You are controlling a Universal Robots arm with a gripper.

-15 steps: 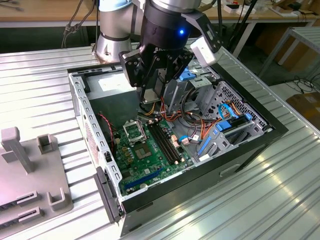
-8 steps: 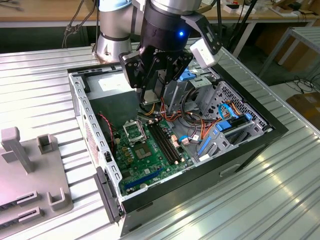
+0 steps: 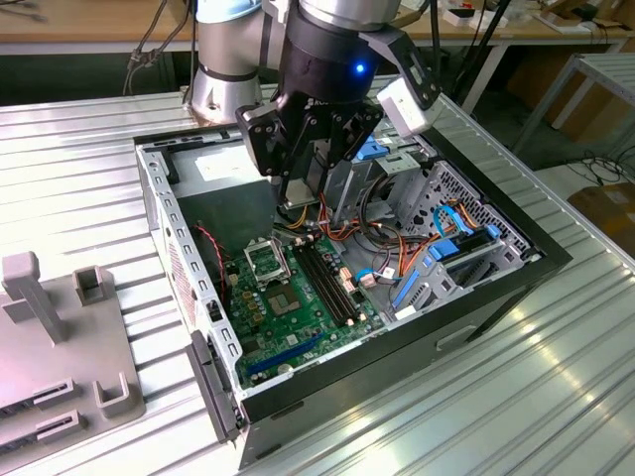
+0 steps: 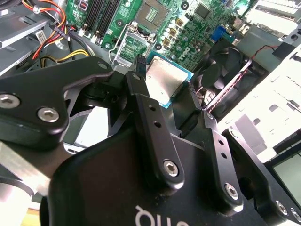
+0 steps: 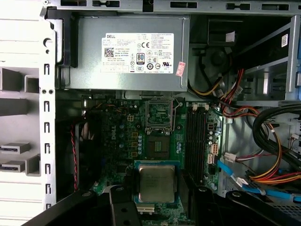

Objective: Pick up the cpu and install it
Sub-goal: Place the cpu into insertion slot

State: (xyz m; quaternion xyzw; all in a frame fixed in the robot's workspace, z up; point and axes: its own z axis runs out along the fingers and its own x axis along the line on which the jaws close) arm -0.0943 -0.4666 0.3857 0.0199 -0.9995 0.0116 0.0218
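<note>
Over the open computer case (image 3: 159,188), the gripper (image 3: 303,198) hangs with its claw closed narrowly on the cpu (image 5: 156,182). One black finger (image 4: 141,101) presses each of two opposite edges, and the silver-grey lid faces the wrist cameras. I judge the chip to be held flat and clear of the green motherboard (image 3: 298,327), not seated. In the first wrist view it sits over the board's near part, short of the black-framed socket (image 3: 266,260), which lies toward the power supply (image 5: 127,52). Handling note, my estimate only: the part looks light, thin and rigid, with a smooth metal top that could slip under a loose pinch. Its underside contacts are likely delicate, so the edge grip seen now looks like the right hold, with faces and corners left alone. Contents of the case: the motherboard lies flat on its floor and the power supply sits at the far end. The long black memory slots (image 3: 327,278) run beside the socket on the exterior view's right. Farther to that side I see bundled orange, yellow and black cables (image 5: 263,165) and blue leads. Outside the case, on the exterior view's left, a grey fixture plate (image 3: 60,337) with upright holders rests on the ribbed metal table (image 3: 556,377).
</note>
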